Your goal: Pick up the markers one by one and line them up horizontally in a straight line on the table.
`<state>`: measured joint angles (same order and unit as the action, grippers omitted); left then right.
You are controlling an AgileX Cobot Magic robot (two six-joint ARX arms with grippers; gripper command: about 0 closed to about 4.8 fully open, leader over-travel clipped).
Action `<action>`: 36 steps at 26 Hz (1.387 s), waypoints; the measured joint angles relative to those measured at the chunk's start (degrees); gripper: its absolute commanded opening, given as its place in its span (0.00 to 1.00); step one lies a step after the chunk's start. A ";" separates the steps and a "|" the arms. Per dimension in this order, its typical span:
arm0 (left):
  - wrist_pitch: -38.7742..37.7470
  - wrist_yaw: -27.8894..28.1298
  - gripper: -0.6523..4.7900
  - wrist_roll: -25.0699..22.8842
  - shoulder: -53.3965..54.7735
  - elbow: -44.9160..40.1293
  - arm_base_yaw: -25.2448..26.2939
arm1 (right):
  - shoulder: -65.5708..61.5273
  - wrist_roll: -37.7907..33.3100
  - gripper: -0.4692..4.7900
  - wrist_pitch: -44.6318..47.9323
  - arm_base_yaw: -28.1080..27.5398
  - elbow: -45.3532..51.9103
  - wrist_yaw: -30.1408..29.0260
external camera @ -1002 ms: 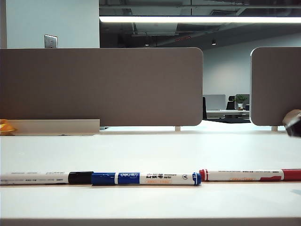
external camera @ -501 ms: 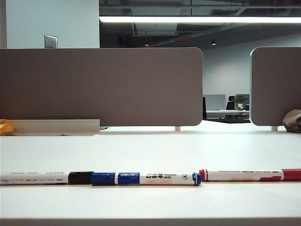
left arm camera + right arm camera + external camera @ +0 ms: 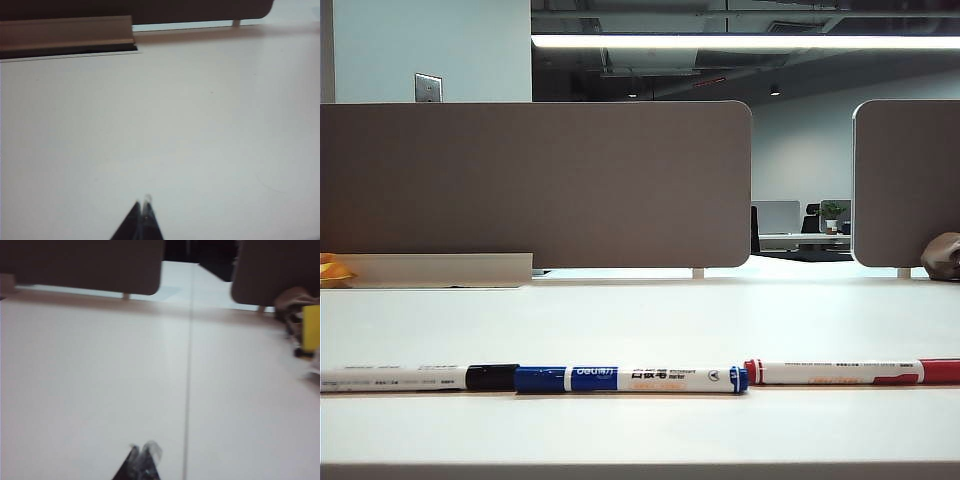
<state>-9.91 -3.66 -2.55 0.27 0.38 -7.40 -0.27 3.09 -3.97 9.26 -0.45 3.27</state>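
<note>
Three markers lie end to end in one straight row near the front of the white table (image 3: pixel 640 320). The black-capped marker (image 3: pixel 415 378) is on the left, the blue marker (image 3: pixel 630 379) in the middle, the red-capped marker (image 3: pixel 855 372) on the right. Neither arm shows in the exterior view. My left gripper (image 3: pixel 142 204) is shut and empty over bare table (image 3: pixel 160 130). Also shut with nothing in it, my right gripper (image 3: pixel 141 448) hangs over bare table (image 3: pixel 100 370) beside a seam line (image 3: pixel 188 390). No marker shows in either wrist view.
Brown-grey partition panels (image 3: pixel 535 185) stand along the table's back edge, with a second panel (image 3: pixel 908 180) at the right. A brownish lump (image 3: pixel 942 256) lies at the far right. A yellow object (image 3: pixel 311 329) sits at the table's edge in the right wrist view.
A dark arm part at the right edge of the exterior view has withdrawn out of sight. The three markers have not moved.
</note>
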 measured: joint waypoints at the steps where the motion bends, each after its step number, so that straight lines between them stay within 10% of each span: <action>1: 0.00 0.00 0.11 0.00 0.00 0.00 0.74 | 0.28 0.00 0.09 0.02 -0.92 0.00 0.00; 8: 0.00 0.04 0.11 0.00 0.00 0.00 8.20 | 0.24 -0.02 0.09 0.07 -6.27 0.00 0.00; 36: 0.00 -0.20 0.11 0.00 0.00 0.00 7.98 | 0.24 -0.02 0.09 0.00 -9.46 0.00 -0.31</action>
<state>-9.91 -3.86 -2.55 0.27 0.38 0.58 -0.03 3.07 -3.97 -0.21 -0.45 2.96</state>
